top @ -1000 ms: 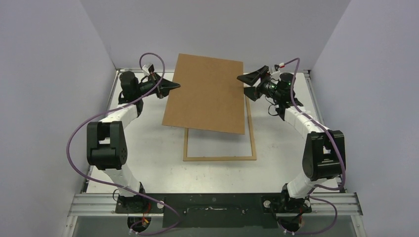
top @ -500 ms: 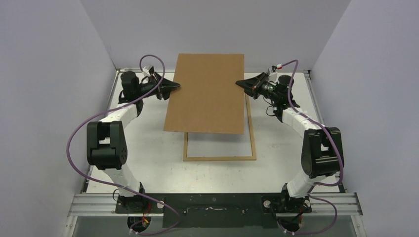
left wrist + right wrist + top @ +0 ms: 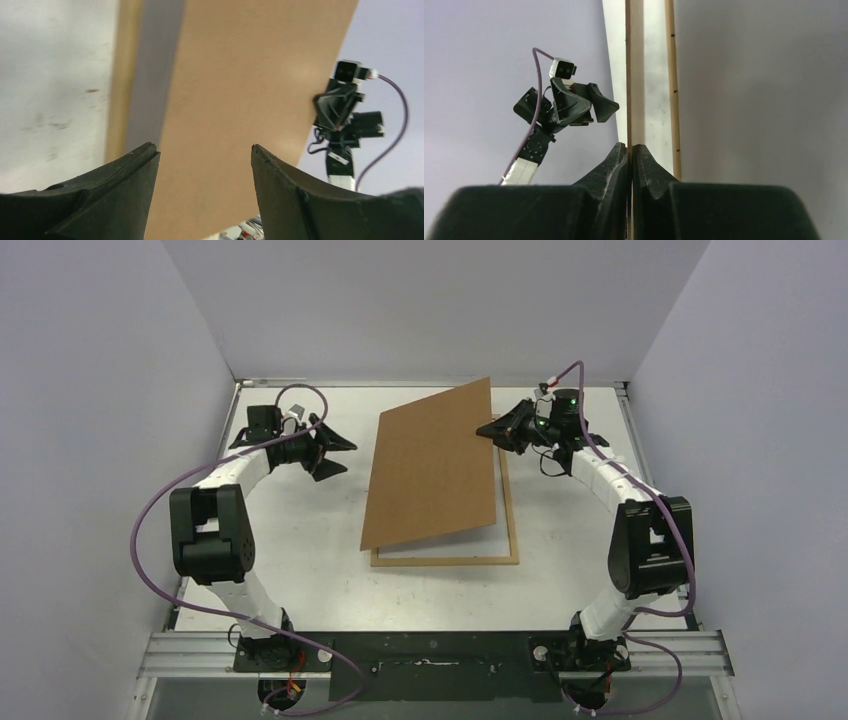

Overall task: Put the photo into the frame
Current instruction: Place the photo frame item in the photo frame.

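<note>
Right gripper (image 3: 482, 428) is pinched on the right edge of the panel (image 3: 435, 470), above the frame's far-right part. In the wrist view the fingers (image 3: 616, 165) are nearly together with only the thin board between them.

Panel is tilted over the frame (image 3: 445, 560) with its right edge lifted and its left side lower. Can't tell if the left edge touches the frame.

Frame lies flat on the table (image 3: 300, 540). Only 2 rails show, the near one and part of the right one; the rest is under the panel.

Left gripper (image 3: 342, 458) sits left of the frame, clear of the panel, jaws spread wide and holding nothing.

Photo can't be made out. A pale strip just inside the frame's near rail could be photo or bare table.
</note>
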